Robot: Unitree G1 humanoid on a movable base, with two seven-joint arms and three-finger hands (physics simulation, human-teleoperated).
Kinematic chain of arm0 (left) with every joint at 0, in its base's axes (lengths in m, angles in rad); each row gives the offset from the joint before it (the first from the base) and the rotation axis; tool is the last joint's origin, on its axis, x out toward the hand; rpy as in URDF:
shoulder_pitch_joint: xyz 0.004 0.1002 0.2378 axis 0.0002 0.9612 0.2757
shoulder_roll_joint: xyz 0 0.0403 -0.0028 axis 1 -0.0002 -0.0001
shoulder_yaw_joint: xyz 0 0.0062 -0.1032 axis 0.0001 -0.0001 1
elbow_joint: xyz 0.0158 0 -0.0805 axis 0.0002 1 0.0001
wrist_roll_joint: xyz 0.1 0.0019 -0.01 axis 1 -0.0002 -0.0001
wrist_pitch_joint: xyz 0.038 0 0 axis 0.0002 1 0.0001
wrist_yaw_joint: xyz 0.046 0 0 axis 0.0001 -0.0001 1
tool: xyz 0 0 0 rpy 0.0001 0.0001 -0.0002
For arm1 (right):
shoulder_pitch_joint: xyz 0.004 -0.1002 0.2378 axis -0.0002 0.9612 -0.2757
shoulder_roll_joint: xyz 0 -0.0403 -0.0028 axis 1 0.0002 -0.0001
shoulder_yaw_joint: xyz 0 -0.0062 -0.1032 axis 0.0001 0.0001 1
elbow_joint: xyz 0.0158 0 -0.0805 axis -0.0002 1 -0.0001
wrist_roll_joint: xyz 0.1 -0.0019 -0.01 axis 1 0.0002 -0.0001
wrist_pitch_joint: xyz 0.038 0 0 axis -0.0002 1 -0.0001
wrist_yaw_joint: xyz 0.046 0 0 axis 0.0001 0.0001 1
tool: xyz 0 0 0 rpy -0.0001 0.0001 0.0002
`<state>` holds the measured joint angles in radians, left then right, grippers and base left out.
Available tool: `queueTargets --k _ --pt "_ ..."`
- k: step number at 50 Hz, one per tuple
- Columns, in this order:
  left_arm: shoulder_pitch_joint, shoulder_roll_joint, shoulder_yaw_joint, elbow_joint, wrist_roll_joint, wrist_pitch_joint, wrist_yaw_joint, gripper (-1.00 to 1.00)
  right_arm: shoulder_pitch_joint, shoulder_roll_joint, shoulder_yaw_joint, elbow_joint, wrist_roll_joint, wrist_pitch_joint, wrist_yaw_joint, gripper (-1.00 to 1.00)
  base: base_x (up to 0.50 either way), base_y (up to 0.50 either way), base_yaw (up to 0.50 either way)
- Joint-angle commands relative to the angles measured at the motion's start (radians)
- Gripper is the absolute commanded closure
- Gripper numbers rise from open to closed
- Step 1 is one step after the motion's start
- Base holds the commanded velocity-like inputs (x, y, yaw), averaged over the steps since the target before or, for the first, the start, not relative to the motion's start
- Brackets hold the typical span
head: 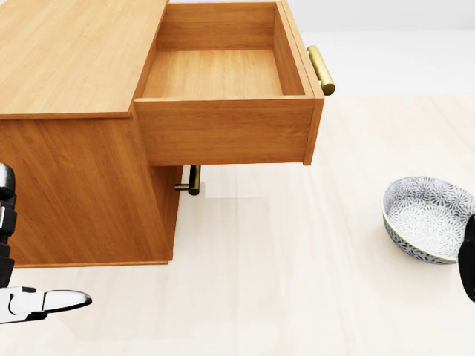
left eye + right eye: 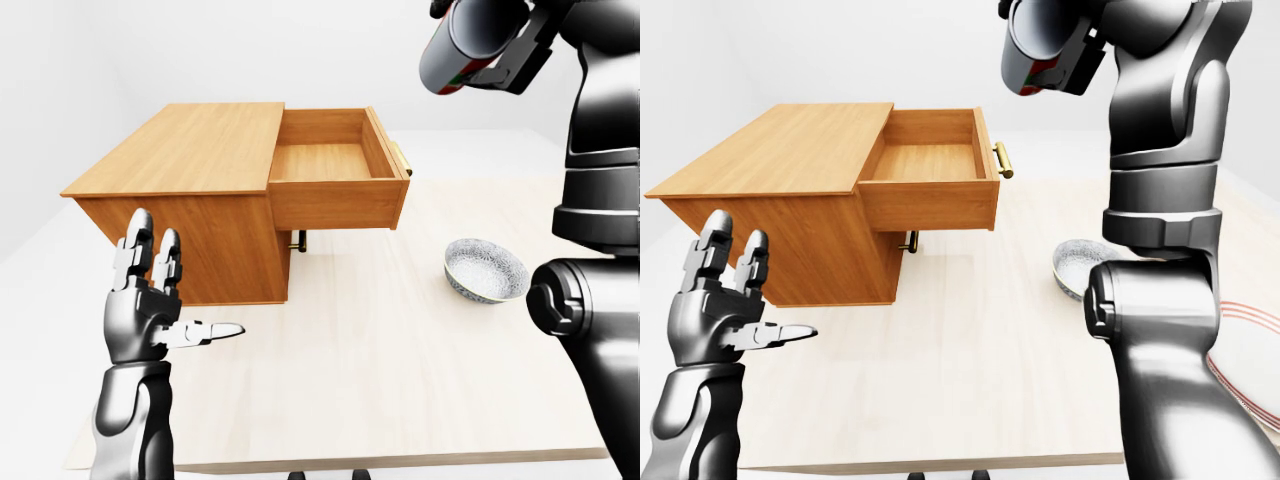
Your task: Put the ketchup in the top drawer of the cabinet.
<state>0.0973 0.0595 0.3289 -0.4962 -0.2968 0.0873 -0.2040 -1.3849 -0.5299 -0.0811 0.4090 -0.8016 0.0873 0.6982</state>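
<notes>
Wood-grain cabinet [image 2: 190, 190] sits on the pale table [image 2: 400, 380], toward the left of the eye views, and its top drawer [image 1: 223, 89] is pulled all the way out with nothing inside. You can see the brass handle [image 1: 321, 70] on the drawer's right end in the head view, plus a second brass handle [image 1: 191, 180] tucked underneath on the lower drawer, which looks closed.

Right hand [image 2: 505, 45] is way up at the top of the eye views, higher than the cabinet and off to the right of the open drawer. Its fingers are wrapped around the ketchup [image 2: 468, 40], a grey cylinder-looking bottle tilted with its end facing the camera, and a bit of red and green label peeks out by the grip. So the ketchup is in the air, not touching the drawer or the table.

Left hand [image 2: 150, 300] is low on the left, just beside the cabinet's side panel but not touching it. Fingers [image 2: 150, 255] are spread wide: two pointing straight up, the thumb sticking out sideways to the right. It's holding nothing.

Over on the right of the table there's a patterned bowl [image 1: 429, 216], white-and-dark floral print, well apart from the cabinet. The right arm partly blocks it in the right-eye view.
</notes>
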Motion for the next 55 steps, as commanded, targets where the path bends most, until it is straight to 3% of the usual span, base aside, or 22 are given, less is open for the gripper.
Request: queueTargets --k 1,18,35,55 --pt "0.001 0.004 0.002 0.004 -0.003 0.0 0.004 -1.0 -0.229 0.042 0.002 0.503 0.134 0.0 0.0 1.0 0.0 0.0 0.0" --pt "0.012 -0.001 -0.003 -0.005 0.002 0.0 -0.003 -1.0 -0.299 0.045 -0.003 0.773 0.236 0.0 0.0 1.0 0.0 0.0 0.0" --pt "0.014 -0.004 0.002 0.007 0.004 0.0 -0.009 -1.0 -0.294 0.045 -0.006 0.815 0.291 0.0 0.0 1.0 0.0 0.0 0.0" --pt "0.013 -0.002 0.007 0.023 -0.004 0.0 -0.01 -1.0 -0.364 0.082 0.009 0.839 0.264 0.0 0.0 1.0 0.0 0.0 0.0"
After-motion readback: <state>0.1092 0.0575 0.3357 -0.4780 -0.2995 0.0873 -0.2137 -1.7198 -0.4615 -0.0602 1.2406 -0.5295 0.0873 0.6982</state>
